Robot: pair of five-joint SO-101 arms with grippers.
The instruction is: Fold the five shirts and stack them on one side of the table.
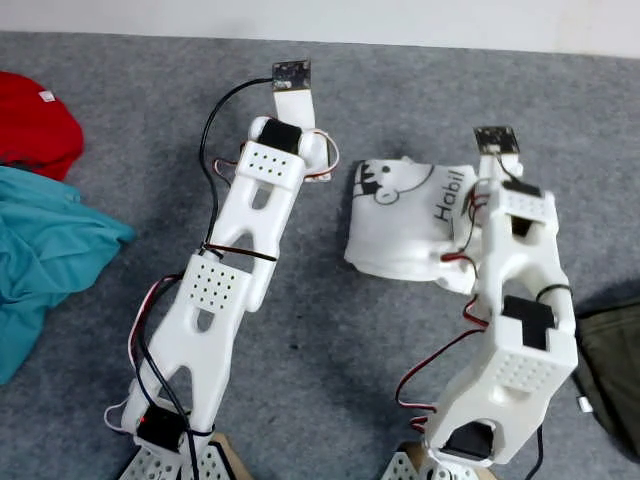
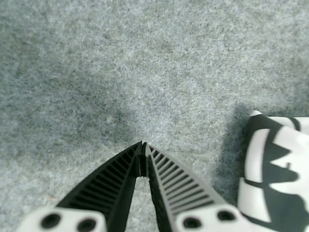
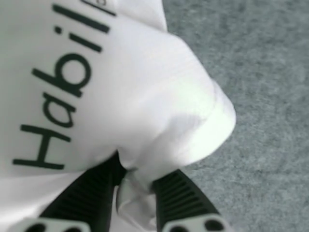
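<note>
Top-down first: we've got a white shirt (image 1: 400, 225) in soft knit cloth, printed with a black cartoon drawing and a line of black lettering. It's folded into a rough rectangle in the middle of the grey felt-covered bench (image 1: 400, 90), between the two white plastic arms. The right arm (image 1: 515, 300) leans over the shirt's right edge. The left arm (image 1: 240, 250) stands just beside its left edge. Over at the bench's left edge sits a bright red shirt (image 1: 35, 125) with a small white tag on it, too small for us to read. It touches a crumpled teal shirt (image 1: 45, 250) lying on the side nearer the arm bases. A dark olive garment (image 1: 612, 370) pokes in at the right edge, near the right arm's base.

Left wrist view: the left jaws, black and ribbed, are closed tip to tip with nothing between them, over bare grey felt. The edge of the white shirt (image 2: 275, 174), with its heavy black print, lies off to one side, apart from them.

Right wrist view: the right jaws are pinched onto a fold of the white shirt (image 3: 120, 87), with cloth bunching up between them. Big thin black letters run across the fabric, and grey felt shows past the shirt's rounded edge.
</note>
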